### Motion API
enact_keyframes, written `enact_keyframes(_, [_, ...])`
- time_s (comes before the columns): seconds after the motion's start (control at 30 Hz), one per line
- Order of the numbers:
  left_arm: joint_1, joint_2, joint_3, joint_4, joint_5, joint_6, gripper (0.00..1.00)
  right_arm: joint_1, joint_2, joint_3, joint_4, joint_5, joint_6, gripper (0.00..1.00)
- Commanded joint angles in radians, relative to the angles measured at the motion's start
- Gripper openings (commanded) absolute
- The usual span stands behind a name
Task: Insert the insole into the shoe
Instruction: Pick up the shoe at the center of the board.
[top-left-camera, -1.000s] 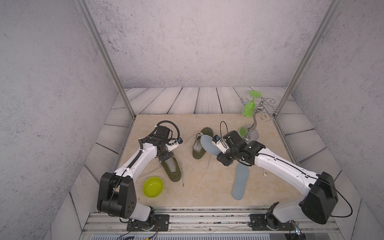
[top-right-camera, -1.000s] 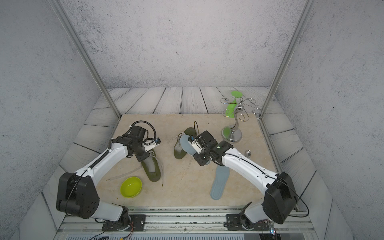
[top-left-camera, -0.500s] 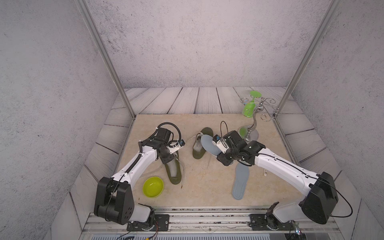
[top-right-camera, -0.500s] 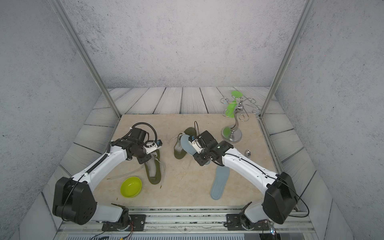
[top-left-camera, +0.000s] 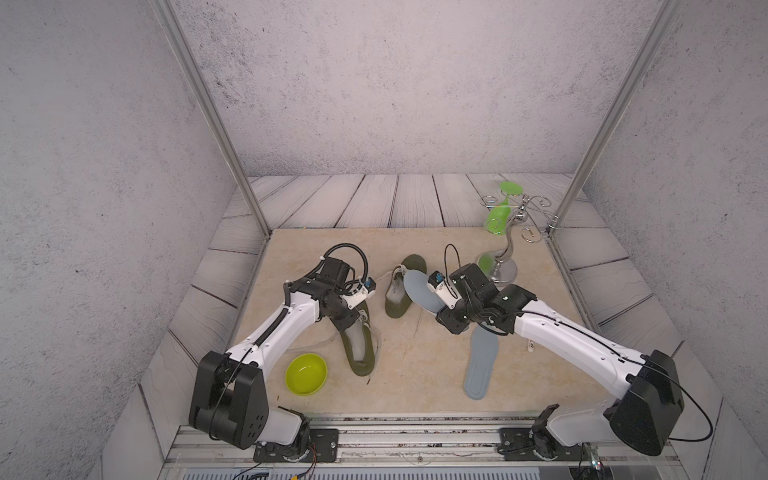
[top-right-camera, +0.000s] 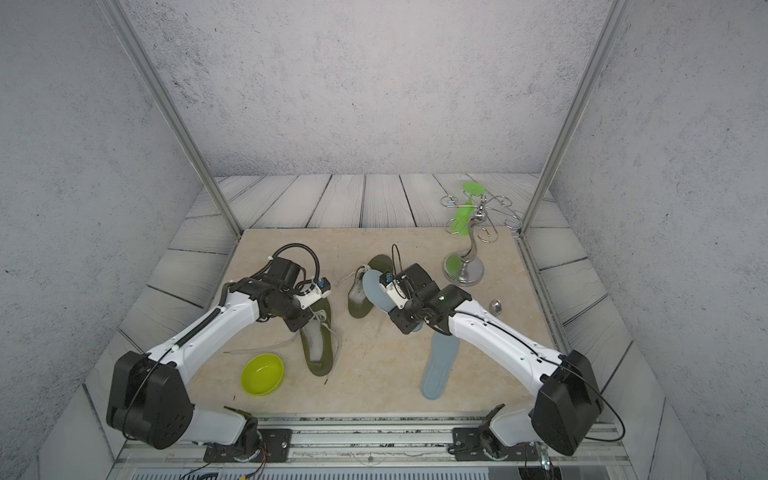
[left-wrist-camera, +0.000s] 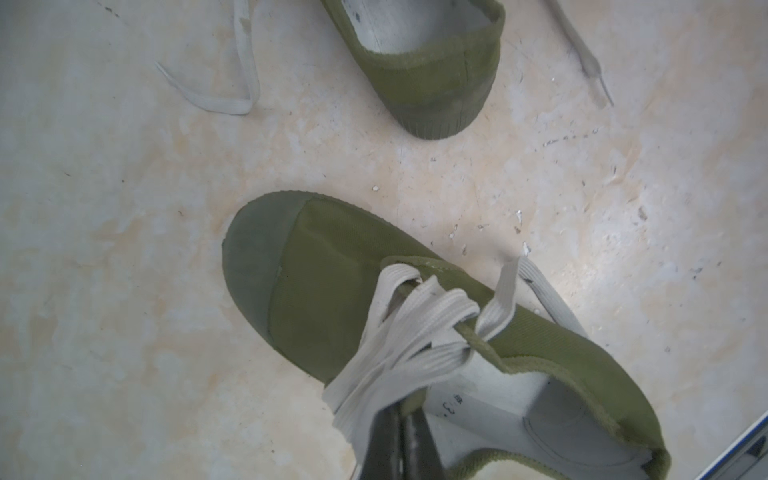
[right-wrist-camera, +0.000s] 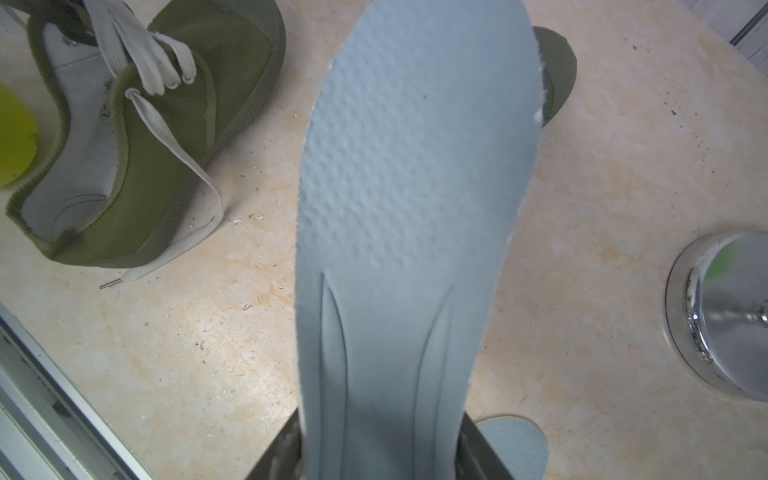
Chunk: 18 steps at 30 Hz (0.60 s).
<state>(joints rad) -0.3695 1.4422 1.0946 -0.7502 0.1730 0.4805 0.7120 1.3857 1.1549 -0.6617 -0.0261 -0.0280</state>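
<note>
Right claw has the heel end of a blue-grey insole clamped between its fingers. It's held up off the beige surface, toe end hanging over the far olive sneaker, not inside it. Left claw is squeezed fully closed right at the laces of the near olive sneaker, but the laces cover that bit, so I can't tell if it's actually got any fabric. A second insole lies flat under the right arm, and a lime bowl sits just beside the near sneaker's heel.
</note>
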Motion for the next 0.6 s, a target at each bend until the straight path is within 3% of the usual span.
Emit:
enact_keyframes(0.0, [-0.011, 0.066, 0.089, -0.007, 0.018, -0.183, 0.0, -0.002, -0.033, -0.006, -0.003, -0.001, 0.014, 0.51])
enact_keyframes(0.1, [-0.012, 0.165, 0.166, -0.059, -0.027, -0.276, 0.0, -0.002, -0.035, -0.006, -0.004, 0.0, 0.014, 0.51])
enact_keyframes(0.3, [-0.015, 0.33, 0.335, -0.207, 0.018, -0.379, 0.0, -0.002, -0.021, 0.006, -0.036, -0.02, 0.002, 0.51])
enact_keyframes(0.57, [-0.016, 0.23, 0.293, -0.115, 0.117, -0.435, 0.0, 0.0, 0.009, 0.059, -0.1, -0.09, 0.037, 0.5])
